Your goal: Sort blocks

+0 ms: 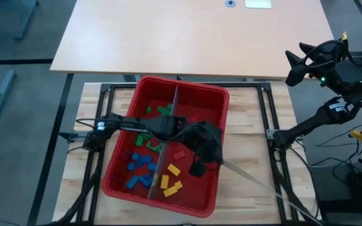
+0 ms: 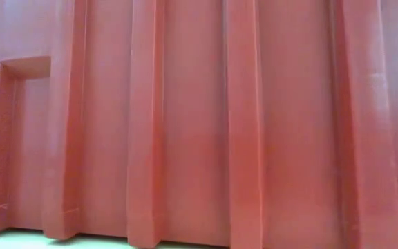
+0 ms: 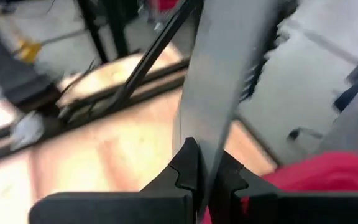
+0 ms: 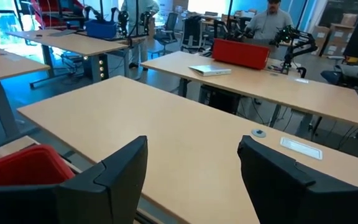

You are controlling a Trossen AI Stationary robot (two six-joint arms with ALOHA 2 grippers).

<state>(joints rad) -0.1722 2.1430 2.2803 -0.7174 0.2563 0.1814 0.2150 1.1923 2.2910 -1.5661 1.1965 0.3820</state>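
The blocks (image 1: 144,164) lie sorted by colour inside the red bin (image 1: 121,141) on the worktop (image 1: 80,113). The left tool (image 3: 205,177) is pinching a grey panel (image 3: 219,81) over the bin's near right corner; swung carelessly, that long panel could scatter blocks. The right tool (image 4: 191,168), spread wide, waits far right.

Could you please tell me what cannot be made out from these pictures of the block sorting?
- Low view: the red bin wall fills the frame, hiding blocks and both arms.
- High view: the left gripper and its arm cover some blocks beneath.
- Left wrist view: the grey panel gripped there runs past the top edge; blocks unseen.
- Right wrist view: the right gripper faces away.
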